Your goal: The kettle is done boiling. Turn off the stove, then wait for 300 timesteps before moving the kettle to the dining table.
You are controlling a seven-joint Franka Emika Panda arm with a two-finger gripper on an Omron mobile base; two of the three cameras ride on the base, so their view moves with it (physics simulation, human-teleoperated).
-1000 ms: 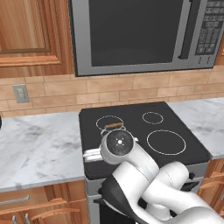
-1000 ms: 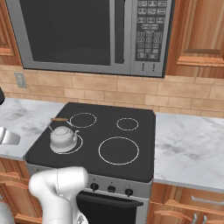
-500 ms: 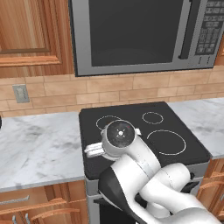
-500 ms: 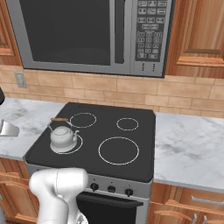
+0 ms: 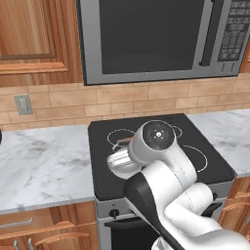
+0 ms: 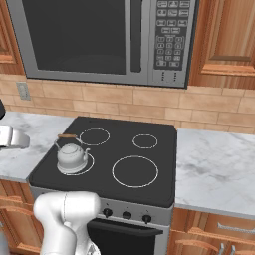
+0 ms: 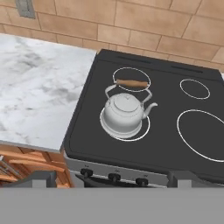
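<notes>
Sitting beyond spread fingers: kettle

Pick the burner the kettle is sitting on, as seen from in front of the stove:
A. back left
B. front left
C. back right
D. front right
B. In the hand view the kettle rests on the ring nearest the knobs on the stove's left side, next to the marble counter.

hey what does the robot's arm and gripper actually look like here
The arm is glossy white with rounded, tube-like links, a dark band at one joint and a round dark cap with a small white centre. The gripper shows as two small dark grey finger tips. No cables or markings are visible.
</notes>
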